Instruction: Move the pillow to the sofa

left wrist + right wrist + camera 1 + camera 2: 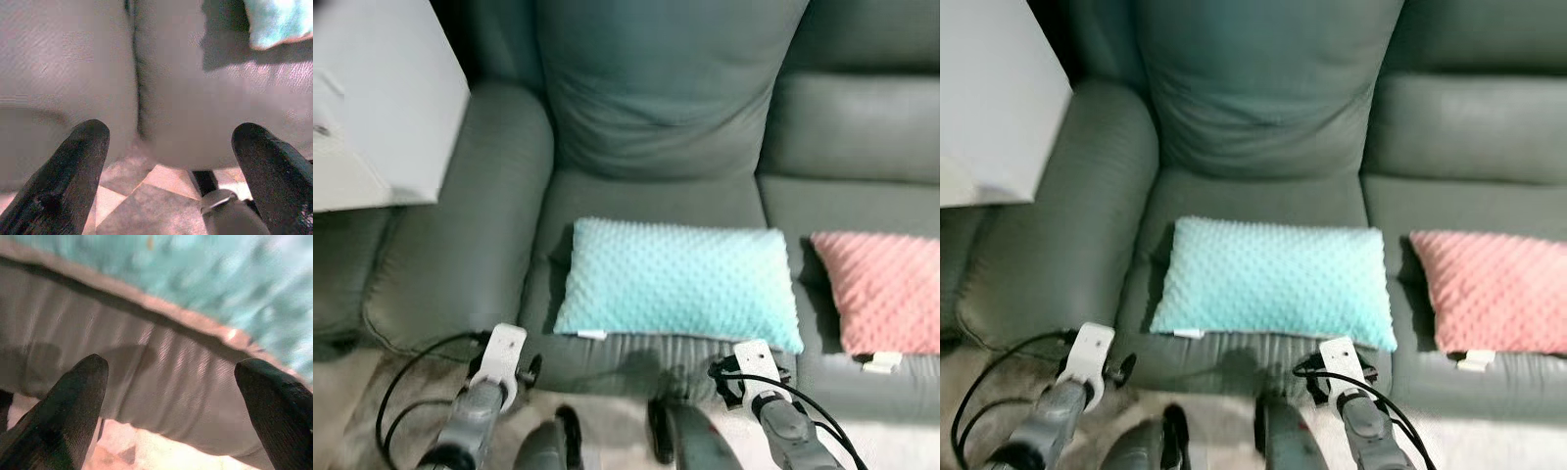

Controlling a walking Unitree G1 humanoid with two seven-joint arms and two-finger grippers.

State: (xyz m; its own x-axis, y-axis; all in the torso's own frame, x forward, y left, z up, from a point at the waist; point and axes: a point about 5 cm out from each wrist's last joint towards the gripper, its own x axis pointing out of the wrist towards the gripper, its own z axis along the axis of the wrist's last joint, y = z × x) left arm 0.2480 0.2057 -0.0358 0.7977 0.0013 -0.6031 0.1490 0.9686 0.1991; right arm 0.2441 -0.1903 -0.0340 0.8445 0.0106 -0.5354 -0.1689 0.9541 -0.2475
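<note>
Sofa (656,117): grey-green, spans the scene from left to far right; its seat front edge lies nearest the robot, backrest cushions on the far side.
Left armrest (460,235): broad and rounded, to the left of the seat that bears the pillow.
White furniture (372,98): a pale box-like corner at far left, beside the armrest; what it is cannot be told.
Teal pillow (677,282): the task's thing as I judge it; it lies flat on the left seat cushion, long side across, its near edge just behind the seat's front edge. It rests wholly on the sofa, so the placing looks done.
Pink pillow (881,289): lies flat on the next seat to the right, apart from the teal one, with a white tag at its near edge.
Floor (146,196): pale, patterned, in front of the sofa under both arms.
Left gripper (171,166): low at near left, in front of the seat front, fingers spread wide with nothing between them; it points at the sofa's lower front, clear of the pillow.
Right gripper (171,401): low at near right, just below the pillow's near edge, fingers likewise wide apart and empty; the spread suits a release, judging by the pillow lying free.
Cables (401,382): black loops hang from both wrists.
</note>
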